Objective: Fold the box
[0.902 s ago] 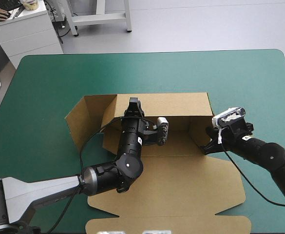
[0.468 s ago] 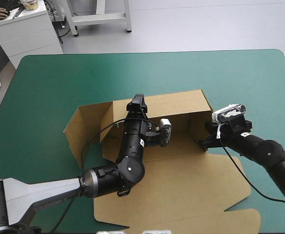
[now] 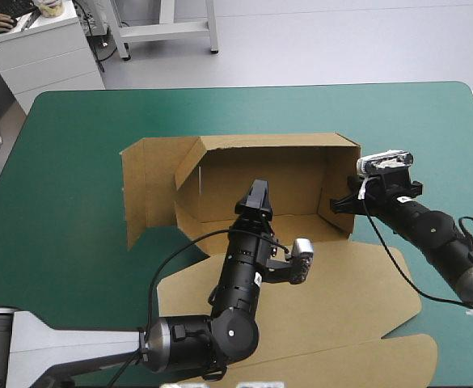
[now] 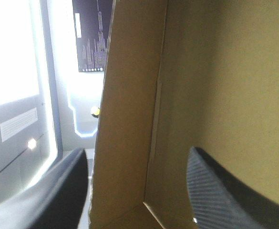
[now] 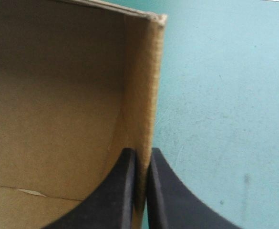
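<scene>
The brown box stands in the middle of the table with its back wall and right wall raised. Its left flaps are spread outward and the lid lies flat toward the near edge. My left gripper points into the box from the near side. In the left wrist view it is open, with the board wall ahead of it and not gripped. My right gripper is shut on the right wall. In the right wrist view its black fingers pinch that wall's edge.
The teal-green cover shows beyond the box up to the far edge, and at the left and right of it. The flat lid reaches almost to the table's near edge, under my left arm.
My left gripper has opened, let go of the back wall and drawn back toward the near edge. The box has shifted and its back wall now stands upright. The right gripper keeps its hold.
</scene>
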